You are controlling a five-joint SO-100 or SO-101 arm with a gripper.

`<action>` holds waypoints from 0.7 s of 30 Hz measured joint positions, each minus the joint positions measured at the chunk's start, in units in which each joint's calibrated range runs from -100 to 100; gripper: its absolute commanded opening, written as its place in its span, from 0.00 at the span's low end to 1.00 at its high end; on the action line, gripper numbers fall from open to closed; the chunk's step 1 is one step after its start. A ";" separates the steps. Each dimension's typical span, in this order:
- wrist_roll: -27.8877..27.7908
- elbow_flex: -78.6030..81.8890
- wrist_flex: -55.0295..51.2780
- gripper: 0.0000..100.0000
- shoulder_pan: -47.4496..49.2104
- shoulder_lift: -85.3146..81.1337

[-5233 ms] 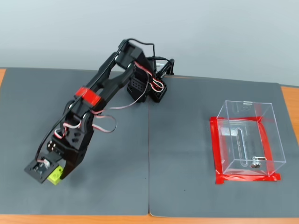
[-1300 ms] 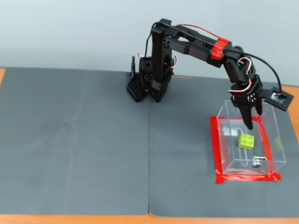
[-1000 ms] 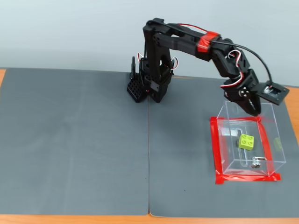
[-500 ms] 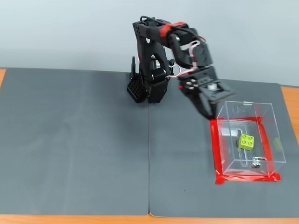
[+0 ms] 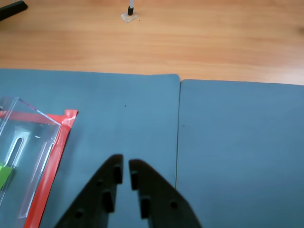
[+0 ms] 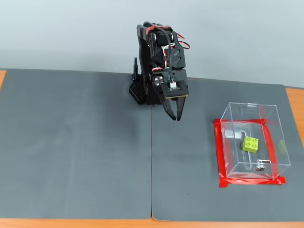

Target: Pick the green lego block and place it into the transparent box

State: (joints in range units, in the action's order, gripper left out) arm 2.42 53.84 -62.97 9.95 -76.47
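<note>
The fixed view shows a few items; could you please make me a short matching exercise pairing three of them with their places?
Things:
1. green lego block
2. gripper
3. red tape

Places:
A. flat on the mat around the base of the transparent box
B. inside the transparent box
C. folded back near the arm's base, above the mat

Pairs: 1-B, 2-C, 3-A

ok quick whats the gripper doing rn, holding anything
Gripper: shut, or nearly so, and holding nothing. The green lego block lies inside the transparent box.
</note>
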 measured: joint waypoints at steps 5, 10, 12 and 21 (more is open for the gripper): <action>0.00 6.56 -0.09 0.02 -0.29 -7.56; 0.00 12.75 -0.09 0.02 -3.39 -11.98; 0.20 14.37 -0.09 0.02 -4.35 -13.85; -0.10 25.15 -0.09 0.02 -4.42 -22.43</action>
State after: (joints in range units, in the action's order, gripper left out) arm 2.32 78.99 -63.05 5.53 -98.90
